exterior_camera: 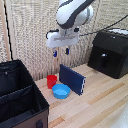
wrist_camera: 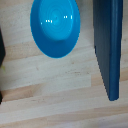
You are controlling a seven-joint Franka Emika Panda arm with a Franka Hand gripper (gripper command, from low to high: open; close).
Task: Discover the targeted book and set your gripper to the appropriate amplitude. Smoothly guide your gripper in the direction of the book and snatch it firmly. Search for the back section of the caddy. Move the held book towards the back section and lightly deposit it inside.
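- Trouble could start with the book point(exterior_camera: 72, 79) itself: it stands on its long edge on the table point(exterior_camera: 100, 102), thin and upright, so I judge a claw that comes down off-centre could tip it flat before the fingers close.
- Crowding is a second risk. The blue bowl point(exterior_camera: 61, 91) sits just beside the book, at about eight o'clock from it in the exterior view, and the red cup point(exterior_camera: 51, 81) is near at nine o'clock. A finger dropping on that side could catch the bowl's rim.
- The gripper point(exterior_camera: 60, 51) hangs high above the book, at roughly eleven o'clock from it, well apart. Its two blue-tipped fingers stand spread with a gap between them and nothing in it.
- Carrying the book to the caddy point(exterior_camera: 20, 97), at about eight o'clock from the book, looks tight: a thin book pinched near one end may swing and strike the divider or wall.
- The black appliance point(exterior_camera: 110, 52) sits at two o'clock from the book, well apart, and seems out of the way.
- The book is dark navy, plain-covered, rectangular and slim; the wrist view shows its long narrow top edge point(wrist_camera: 109, 45) beside the bowl point(wrist_camera: 54, 25).
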